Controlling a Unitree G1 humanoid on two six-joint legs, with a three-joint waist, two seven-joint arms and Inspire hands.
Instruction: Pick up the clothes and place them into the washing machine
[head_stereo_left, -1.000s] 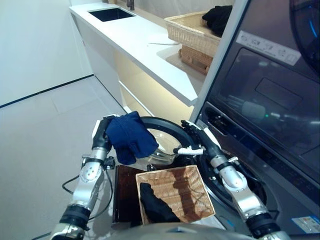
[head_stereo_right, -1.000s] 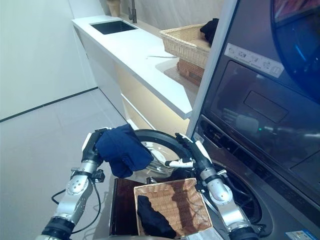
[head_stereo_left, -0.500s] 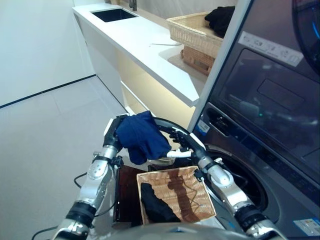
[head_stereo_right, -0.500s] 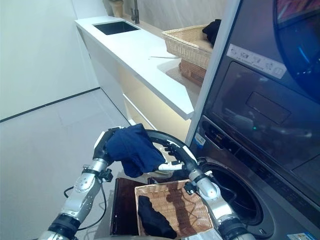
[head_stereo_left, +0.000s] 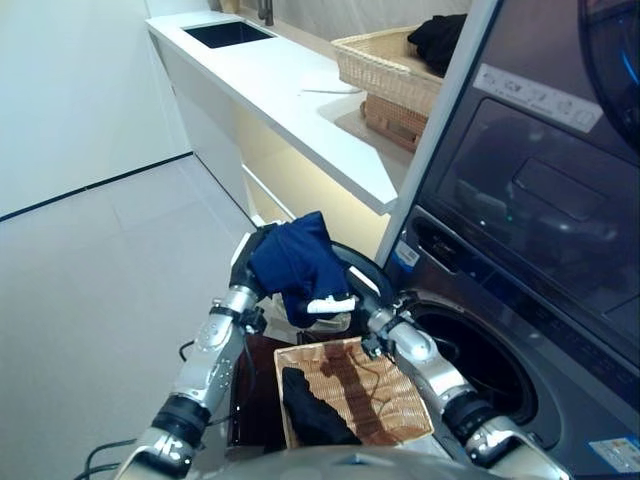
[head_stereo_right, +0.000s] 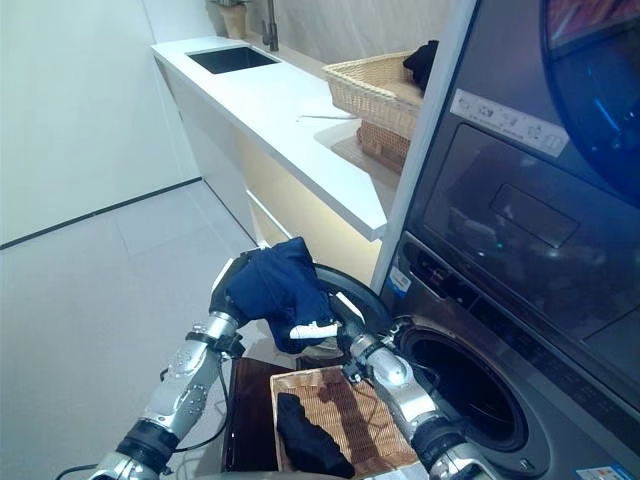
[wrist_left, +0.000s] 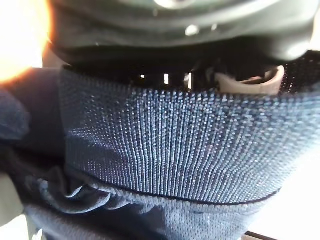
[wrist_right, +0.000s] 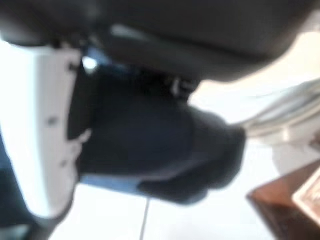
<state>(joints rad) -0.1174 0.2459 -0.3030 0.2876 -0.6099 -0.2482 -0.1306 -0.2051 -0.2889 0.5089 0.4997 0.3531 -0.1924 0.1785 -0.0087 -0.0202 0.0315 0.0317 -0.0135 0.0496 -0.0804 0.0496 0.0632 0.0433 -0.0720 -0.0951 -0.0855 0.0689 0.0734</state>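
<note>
A navy blue garment (head_stereo_left: 296, 264) hangs bunched over my left hand (head_stereo_left: 250, 272), which is shut on it just in front of the washing machine's open round door (head_stereo_left: 362, 272). My right hand (head_stereo_left: 378, 322) has come in from the right, and its white thumb (head_stereo_left: 330, 303) lies against the garment's lower edge; the other fingers of that hand are behind the cloth. The dark drum opening (head_stereo_left: 482, 358) is to the right of both hands. Navy knit cloth (wrist_left: 170, 150) fills the left wrist view. The right wrist view shows dark cloth (wrist_right: 150, 145) beside the thumb.
A wicker basket (head_stereo_left: 390, 402) with a black garment (head_stereo_left: 308, 408) sits on a brown stand (head_stereo_left: 250, 385) below the hands. A white counter (head_stereo_left: 300, 100) with a sink (head_stereo_left: 225, 31) runs along the back, with a second wicker basket (head_stereo_left: 385, 58) of black clothing (head_stereo_left: 440, 35) on it.
My left hand has carried the navy garment up and to the right, toward the washer. My right hand has moved left to meet the cloth.
</note>
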